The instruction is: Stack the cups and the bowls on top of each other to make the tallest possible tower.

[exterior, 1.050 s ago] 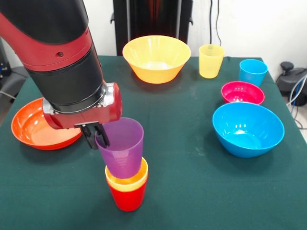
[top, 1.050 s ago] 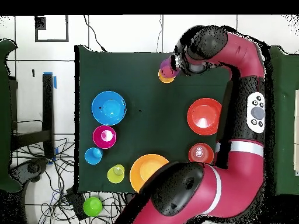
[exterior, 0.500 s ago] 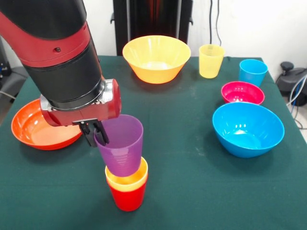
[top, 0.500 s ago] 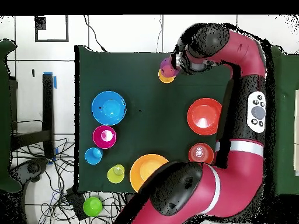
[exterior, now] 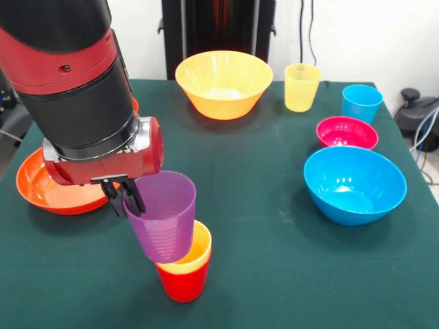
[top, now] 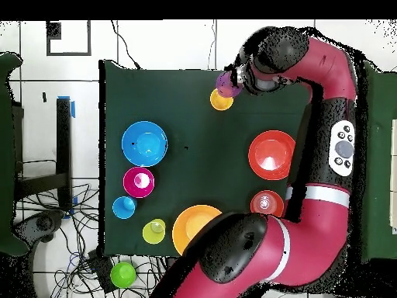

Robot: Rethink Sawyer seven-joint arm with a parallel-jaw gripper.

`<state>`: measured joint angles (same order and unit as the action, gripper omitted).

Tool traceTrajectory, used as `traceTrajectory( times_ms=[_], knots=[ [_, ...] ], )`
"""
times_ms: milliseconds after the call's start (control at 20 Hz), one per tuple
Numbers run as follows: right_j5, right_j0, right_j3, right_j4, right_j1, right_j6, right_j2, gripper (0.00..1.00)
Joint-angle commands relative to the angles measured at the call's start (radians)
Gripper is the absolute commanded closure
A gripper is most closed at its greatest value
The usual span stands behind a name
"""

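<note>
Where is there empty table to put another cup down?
The big bare patch is mid-table, between the yellow bowl, the blue bowl and the stacked cups. It is crowded on the side where the pink bowl and blue cup sit.

A dark green tablecloth (exterior: 274, 274) is seen beneath plain, unpatterned glossy plastic ware: a purple cup (exterior: 162, 216), a yellow-orange cup (exterior: 197, 253) nested in a red cup (exterior: 182, 284), a pale yellow cup (exterior: 301, 87) and a blue cup (exterior: 361, 103). The bowls are coloured yellow-orange (exterior: 223, 83), blue (exterior: 354, 184), magenta-pink (exterior: 346, 133) and orange (exterior: 51, 188). The robot arm (exterior: 75, 89) is coloured red and black, and a bright green object (top: 122, 274) is seen off the cloth.
</note>
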<state>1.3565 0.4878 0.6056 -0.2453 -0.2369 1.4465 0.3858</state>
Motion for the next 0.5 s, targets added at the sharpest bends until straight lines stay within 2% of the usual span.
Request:
traceTrajectory(
  times_ms=[50, 500],
  knots=[
    [0.049, -0.034, -0.001, -0.015, 0.008, -0.171, 0.070, 1.00],
    [0.032, -0.031, 0.029, -0.005, 0.004, -0.154, 0.064, 1.00]
  ],
)
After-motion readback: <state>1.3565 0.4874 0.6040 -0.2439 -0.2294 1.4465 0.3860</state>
